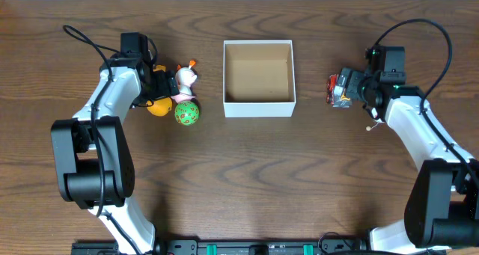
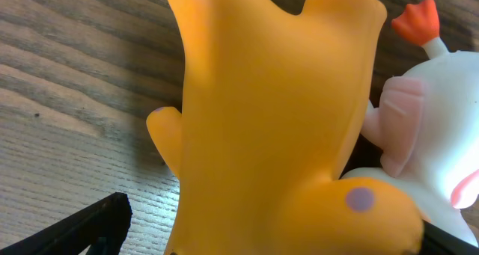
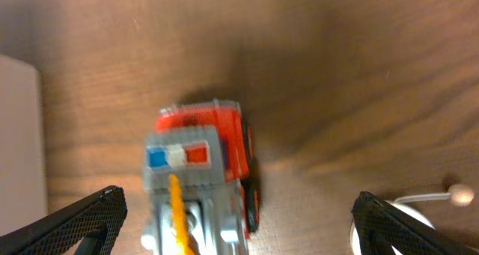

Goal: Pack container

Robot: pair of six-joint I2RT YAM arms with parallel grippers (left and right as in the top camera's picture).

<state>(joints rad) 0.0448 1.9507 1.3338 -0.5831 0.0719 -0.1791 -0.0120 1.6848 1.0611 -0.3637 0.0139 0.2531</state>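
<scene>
Mostly dark wood-grain table [image 1: 247, 180] — white-walled container [image 1: 259, 109] at centre; left end effector [image 1: 163, 90], right end effector [image 1: 346, 90] both spread wide, empty.

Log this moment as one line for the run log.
container empty | left gripper open around orange toy | right gripper open over red toy truck | white toy, green ball beside orange toy, unpacked

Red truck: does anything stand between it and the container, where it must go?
Nothing visible does. Only bare table lies between the truck and the container, and the container shows nothing inside. Three other toys sit beyond its opposite wall, out of the way.
</scene>
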